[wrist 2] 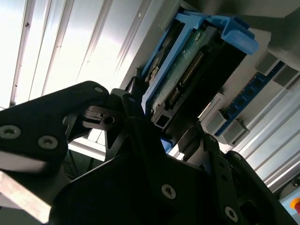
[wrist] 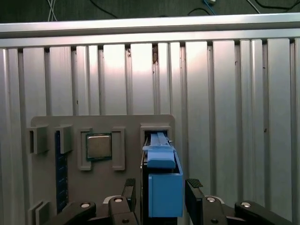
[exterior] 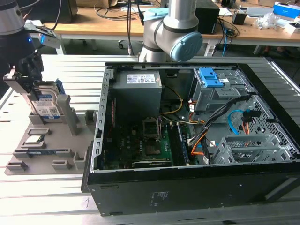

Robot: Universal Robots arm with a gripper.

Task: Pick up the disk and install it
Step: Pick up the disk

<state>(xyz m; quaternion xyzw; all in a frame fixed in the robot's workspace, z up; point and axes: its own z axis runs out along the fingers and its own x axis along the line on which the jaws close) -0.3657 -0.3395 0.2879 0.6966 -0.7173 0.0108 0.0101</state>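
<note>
The disk stands on edge in a slot of the grey parts holder at the exterior view's left, outside the computer case. It is silver-grey with a white and blue label and bright blue side rails. My gripper has come down over the disk's upper end. In both wrist views its black fingers stand open around the two flat faces of the disk, not closed on it. The disk's lower part is still down in the slot.
On the holder lie a small square processor chip and a blue memory stick. The open computer case fills the middle and right, with a power supply, a motherboard and a blue-latched drive cage. The arm's base stands behind it.
</note>
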